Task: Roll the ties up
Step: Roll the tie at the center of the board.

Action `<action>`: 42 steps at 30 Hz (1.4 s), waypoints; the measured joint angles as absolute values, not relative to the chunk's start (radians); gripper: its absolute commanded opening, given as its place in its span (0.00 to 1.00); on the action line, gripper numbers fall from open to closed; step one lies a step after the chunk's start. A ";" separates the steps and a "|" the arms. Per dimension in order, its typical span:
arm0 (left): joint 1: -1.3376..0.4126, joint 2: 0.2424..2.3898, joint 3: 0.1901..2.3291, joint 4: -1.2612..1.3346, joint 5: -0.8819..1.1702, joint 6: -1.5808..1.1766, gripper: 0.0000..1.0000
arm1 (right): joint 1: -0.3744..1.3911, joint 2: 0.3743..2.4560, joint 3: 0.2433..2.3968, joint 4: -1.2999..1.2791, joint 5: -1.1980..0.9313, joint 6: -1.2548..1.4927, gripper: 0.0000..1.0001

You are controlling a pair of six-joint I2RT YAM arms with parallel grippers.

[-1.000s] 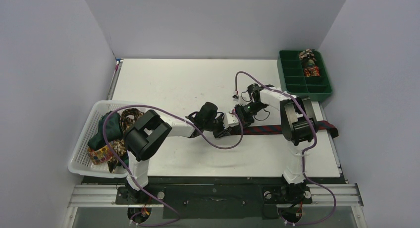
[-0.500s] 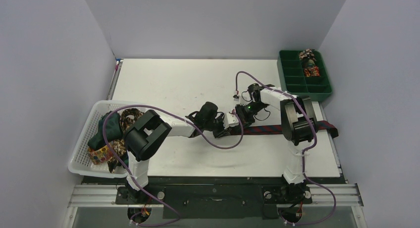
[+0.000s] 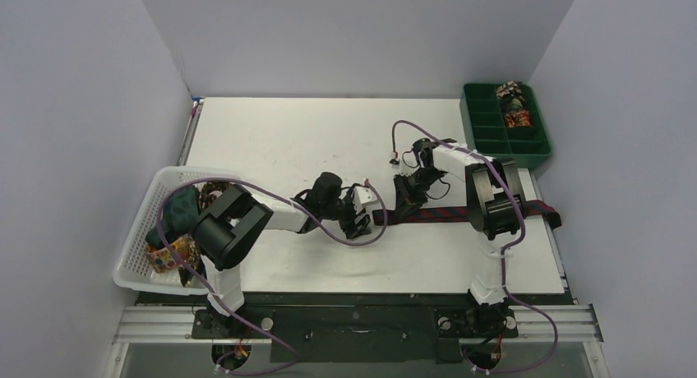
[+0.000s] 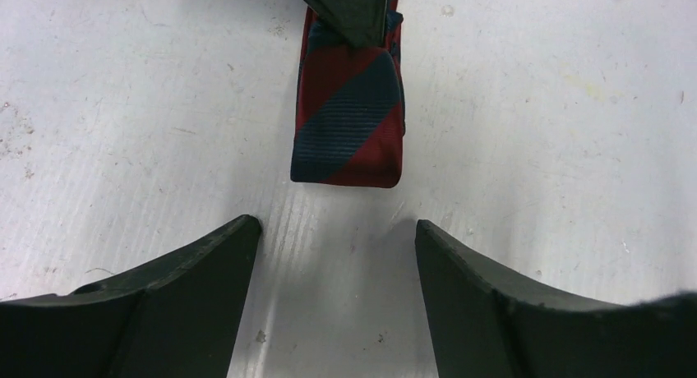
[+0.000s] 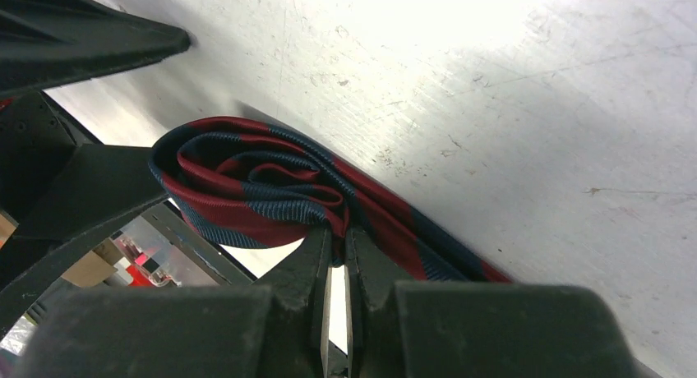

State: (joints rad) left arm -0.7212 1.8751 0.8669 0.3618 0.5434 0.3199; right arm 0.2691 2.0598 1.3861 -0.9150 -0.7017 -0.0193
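Note:
A navy tie with red stripes (image 3: 448, 213) lies across the table's right half, its far end hanging off the right edge. The tie's left end is folded into a small roll (image 4: 349, 123) (image 5: 255, 181). My right gripper (image 3: 403, 205) (image 5: 337, 234) is shut on that roll, pinching a fold of the cloth between its tips. Just left of the roll, my left gripper (image 3: 360, 220) (image 4: 337, 226) stands open with bare table between its fingers and touches nothing. More ties (image 3: 185, 214) are heaped in the basket at the left.
A white mesh basket (image 3: 136, 246) sits at the left table edge beside the left arm. A green compartment tray (image 3: 493, 140) stands at the back right, with rolled ties (image 3: 514, 103) in its far cells. Purple cables loop over both arms.
My left gripper has opened and drawn back to the left, away from the tie's rolled end. The right gripper keeps its pinch on the roll and has barely moved.

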 measured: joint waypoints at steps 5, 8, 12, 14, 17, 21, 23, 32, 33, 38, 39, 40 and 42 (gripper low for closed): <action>-0.714 1.876 0.822 0.464 0.547 0.272 0.73 | 0.270 2.060 1.388 -0.921 -0.684 -0.019 0.00; -0.715 1.892 0.812 0.524 0.549 0.247 0.73 | 0.271 2.060 1.390 -0.922 -0.677 -0.019 0.00; -0.721 1.939 0.822 0.615 0.553 0.220 0.71 | 0.271 2.070 1.398 -0.929 -0.680 -0.017 0.00; -0.725 1.967 0.840 0.650 0.555 0.213 0.66 | 0.271 2.075 1.401 -0.934 -0.687 -0.014 0.00; -0.733 2.008 0.875 0.683 0.561 0.202 0.53 | 0.271 2.078 1.404 -0.936 -0.688 -0.015 0.00; -0.739 2.019 0.882 0.700 0.583 0.183 0.38 | 0.273 2.078 1.404 -0.936 -0.688 -0.011 0.00; -0.741 2.015 0.875 0.703 0.600 0.178 0.35 | 0.275 2.078 1.404 -0.935 -0.688 -0.006 0.00; -0.748 1.946 0.837 0.706 0.641 0.154 0.38 | 0.317 2.078 1.384 -0.907 -0.719 0.051 0.00; -0.748 1.947 0.839 0.706 0.643 0.147 0.38 | 0.318 2.078 1.382 -0.905 -0.723 0.059 0.00; -0.752 1.966 0.886 0.701 0.667 0.121 0.43 | 0.317 2.078 1.377 -0.897 -0.729 0.085 0.00; -0.752 1.973 0.892 0.701 0.672 0.119 0.45 | 0.317 2.078 1.377 -0.897 -0.729 0.089 0.00; -0.752 1.978 0.896 0.700 0.677 0.118 0.47 | 0.317 2.078 1.377 -0.896 -0.729 0.092 0.00; -0.752 1.982 0.898 0.697 0.683 0.116 0.50 | 0.316 2.078 1.376 -0.895 -0.729 0.097 0.00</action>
